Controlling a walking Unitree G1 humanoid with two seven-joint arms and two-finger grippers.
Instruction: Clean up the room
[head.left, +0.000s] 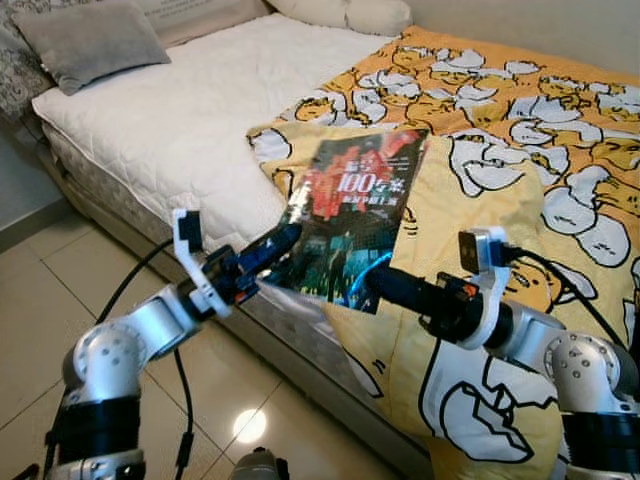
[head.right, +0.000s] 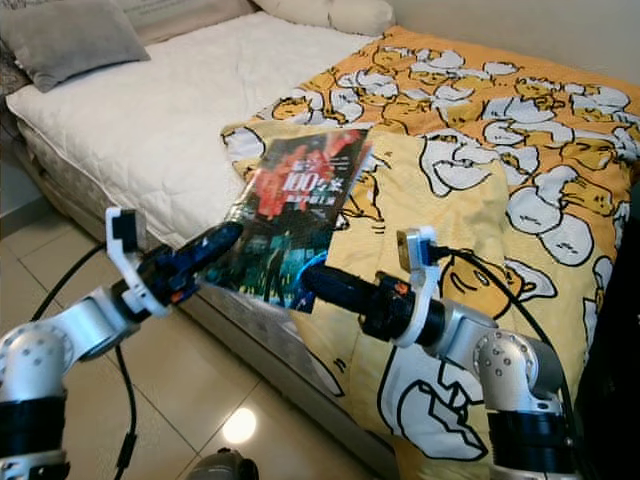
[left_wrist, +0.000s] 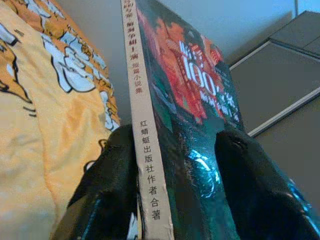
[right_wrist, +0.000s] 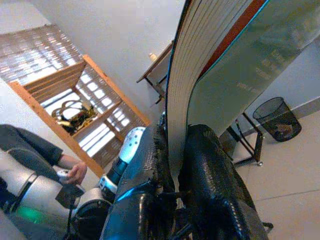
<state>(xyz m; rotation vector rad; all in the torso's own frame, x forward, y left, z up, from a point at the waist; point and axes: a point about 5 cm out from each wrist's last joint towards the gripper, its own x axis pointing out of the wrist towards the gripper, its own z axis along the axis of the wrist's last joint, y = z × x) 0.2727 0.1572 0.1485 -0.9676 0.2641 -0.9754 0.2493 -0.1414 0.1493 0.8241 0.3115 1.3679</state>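
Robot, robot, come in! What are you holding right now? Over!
Left gripper open around the book's spine, right gripper shut on the book. Book held up above the yellow blanket at the bed edge. Nothing in the way.

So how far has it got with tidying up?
Midway with one item. With the left gripper open around it, the right gripper has its jaws clamped on a book, lifted above the bed's yellow blanket. It has not been put away; where it goes isn't visible.
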